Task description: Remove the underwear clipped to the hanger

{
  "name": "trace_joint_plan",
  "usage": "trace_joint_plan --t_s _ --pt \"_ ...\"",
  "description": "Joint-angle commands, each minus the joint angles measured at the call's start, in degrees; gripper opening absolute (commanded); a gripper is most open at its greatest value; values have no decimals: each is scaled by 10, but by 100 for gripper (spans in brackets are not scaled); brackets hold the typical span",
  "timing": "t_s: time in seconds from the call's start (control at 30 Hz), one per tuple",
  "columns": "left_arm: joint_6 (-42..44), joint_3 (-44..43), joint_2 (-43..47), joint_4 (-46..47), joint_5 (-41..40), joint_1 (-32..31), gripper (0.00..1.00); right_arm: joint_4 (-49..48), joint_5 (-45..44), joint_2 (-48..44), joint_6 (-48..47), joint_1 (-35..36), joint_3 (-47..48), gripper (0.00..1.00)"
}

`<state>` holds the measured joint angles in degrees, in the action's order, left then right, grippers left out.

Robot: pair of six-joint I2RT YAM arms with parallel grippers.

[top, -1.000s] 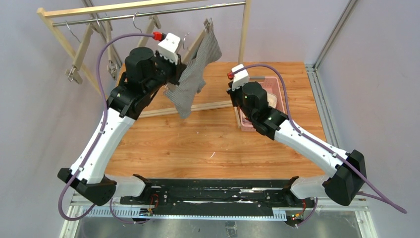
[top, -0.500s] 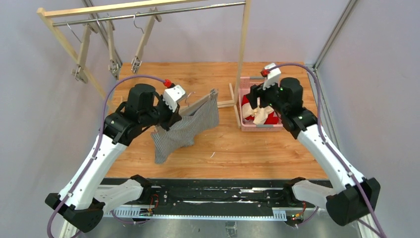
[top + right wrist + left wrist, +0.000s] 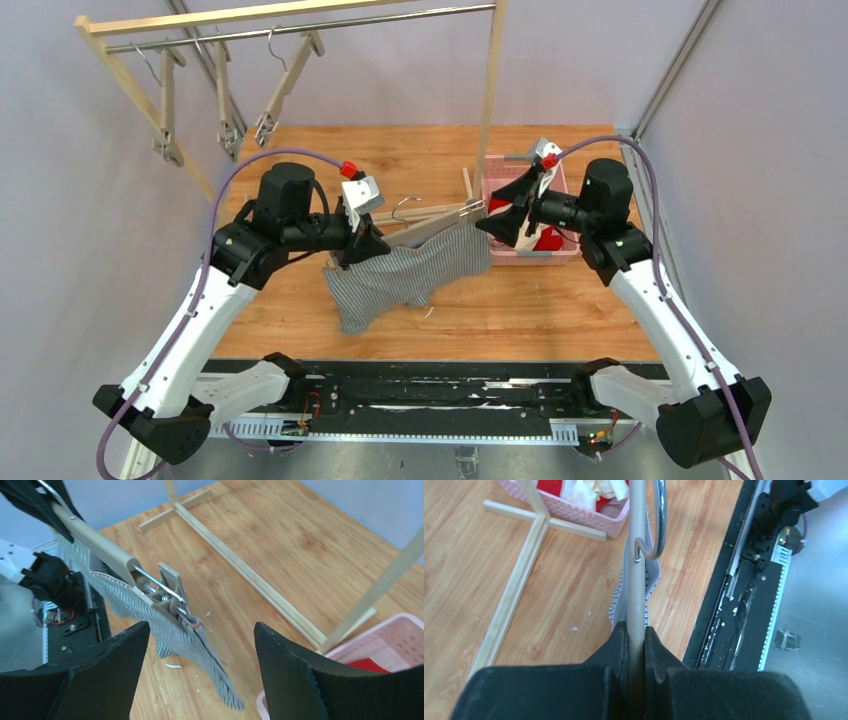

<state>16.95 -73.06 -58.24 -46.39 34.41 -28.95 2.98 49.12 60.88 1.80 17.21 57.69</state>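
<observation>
pinstriped boxers hang clipped to hanger pinched by left gripper.

The hanger lies mid-table between my left pincer and right pincer. The shorts clipped to it spread toward the table's near edge. The basket sits by the right edge, other pairs in it. The rack stands along the far edge, left of the basket.

The wooden bench carries a pink basket at its far right. The rack's wooden foot stands just beside the basket, and a small white scrap lies nearer.
</observation>
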Motion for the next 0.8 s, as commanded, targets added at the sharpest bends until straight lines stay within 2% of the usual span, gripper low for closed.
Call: trace_joint_plan --t_s 0.0,0.4,0.5,0.53,0.6,0.67,0.7,0.77 --pt "9 -30 -7 24 65 -1 0 -45 77 2 28 -7 28 78" --pt "-2 -31 -14 31 70 -1 0 -118 116 30 103 -6 33 72" --pt "-7 -31 -14 38 74 -1 0 -124 120 38 112 -5 31 66" --pt "-8 -31 -14 40 75 -1 0 -128 122 40 115 -5 29 61" --pt "-12 -32 -14 45 75 -1 0 -139 126 42 122 -4 24 38" --pt "-17 -32 -14 51 74 -2 0 -144 124 44 125 -3 22 5" --pt "-19 -32 -14 54 73 -1 0 -141 121 44 125 -3 22 1" --pt "-24 -31 -13 63 71 -2 0 -142 116 41 121 -3 19 0"
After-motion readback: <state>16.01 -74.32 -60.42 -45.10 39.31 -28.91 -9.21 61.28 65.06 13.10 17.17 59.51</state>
